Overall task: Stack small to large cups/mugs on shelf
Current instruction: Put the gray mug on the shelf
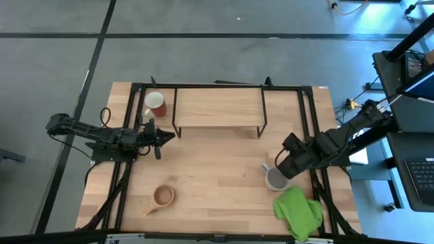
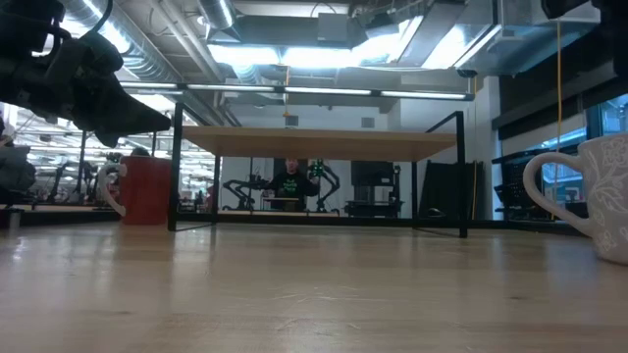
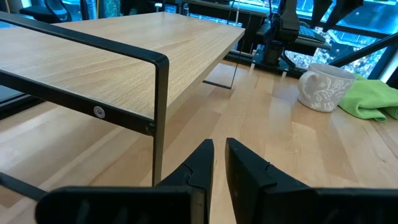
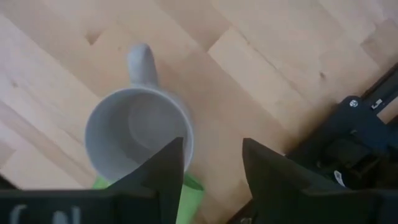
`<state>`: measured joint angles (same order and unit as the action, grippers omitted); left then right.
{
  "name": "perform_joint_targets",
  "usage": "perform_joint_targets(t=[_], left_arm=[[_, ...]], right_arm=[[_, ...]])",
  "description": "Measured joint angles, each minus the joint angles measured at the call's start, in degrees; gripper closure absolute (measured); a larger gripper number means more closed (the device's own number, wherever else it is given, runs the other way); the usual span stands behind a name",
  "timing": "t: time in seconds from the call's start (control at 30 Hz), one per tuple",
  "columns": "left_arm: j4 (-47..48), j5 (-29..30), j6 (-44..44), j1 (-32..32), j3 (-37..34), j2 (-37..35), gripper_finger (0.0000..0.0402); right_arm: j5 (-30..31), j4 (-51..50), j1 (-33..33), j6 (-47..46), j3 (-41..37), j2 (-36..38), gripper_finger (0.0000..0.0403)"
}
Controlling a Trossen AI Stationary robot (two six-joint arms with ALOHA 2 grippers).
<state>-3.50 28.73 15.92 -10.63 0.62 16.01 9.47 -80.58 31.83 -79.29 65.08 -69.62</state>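
The light-wood shelf (image 1: 218, 107) stands on thin black legs at the table's far side. A red mug (image 1: 155, 104) stands upright on the table just left of it. A small tan wooden cup (image 1: 163, 196) sits near the front edge. A grey mug (image 1: 274, 179) stands upright at the right. My right gripper (image 4: 211, 149) hangs open above the grey mug (image 4: 138, 130), pointing down, its fingers clear of the rim. My left gripper (image 3: 219, 155) is shut on nothing and lies level by the shelf's left leg, near the red mug (image 2: 147, 191).
A crumpled green cloth (image 1: 297, 211) lies at the front right corner, beside the grey mug. Black frame rails (image 1: 312, 122) run along the table's sides. Bare tabletop (image 1: 217, 169) stretches between the shelf and the front edge.
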Motion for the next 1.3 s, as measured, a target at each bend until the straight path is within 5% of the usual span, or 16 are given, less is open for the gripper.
perform_joint_targets(t=[0.5,1.3], left_arm=[[0.00,0.00,0.00,0.00,0.00,-0.02,0.0366],[0.00,-0.01,0.00,0.00,0.01,-0.01,0.0367]], right_arm=[[0.03,-0.70,0.00,-1.55,0.02,-7.36,0.0238],[1.53,-1.64,-0.04,-4.28,0.02,-7.37,0.0238]])
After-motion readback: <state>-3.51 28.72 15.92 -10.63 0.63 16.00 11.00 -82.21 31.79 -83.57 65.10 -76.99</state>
